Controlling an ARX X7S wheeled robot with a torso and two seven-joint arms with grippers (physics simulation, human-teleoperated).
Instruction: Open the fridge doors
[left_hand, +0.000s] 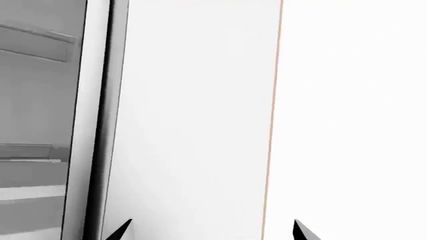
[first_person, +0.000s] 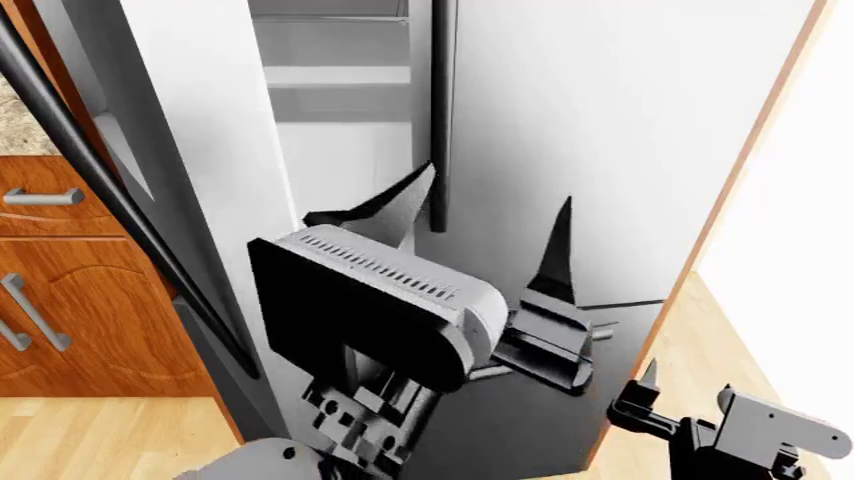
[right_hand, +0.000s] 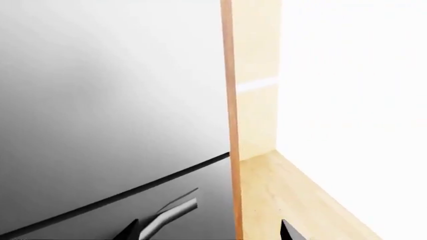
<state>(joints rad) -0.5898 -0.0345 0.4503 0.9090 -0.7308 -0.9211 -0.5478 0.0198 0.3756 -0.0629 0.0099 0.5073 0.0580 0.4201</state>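
Across the upper half of the head view, the fridge doors (first_person: 601, 130) stand apart: the left panel (first_person: 200, 160) is swung outward toward the camera, its black bar handle (first_person: 94, 170) running diagonally down the upper left of the frame, while the right panel fills the upper right as a pale grey face. Between them, white interior shelves (first_person: 340, 75) show at top centre. Below the right panel, a dark drawer front (first_person: 534, 410) occupies the lower centre.

The left gripper (first_person: 487, 235) rises from lower centre on a boxy wrist housing (first_person: 374, 300), its two black fingers (first_person: 554, 250) spread wide and pointing up against the right panel, holding nothing. The right gripper (first_person: 650, 385) enters at the lower right corner beside the orange cabinet edge (first_person: 747, 170); in its wrist view both fingertips (right_hand: 127, 231) stand apart and empty, near the drawer's curved handle (right_hand: 175, 210).

Wooden cabinet doors (first_person: 80, 290) sit at the left margin above light plank flooring (first_person: 94, 435).
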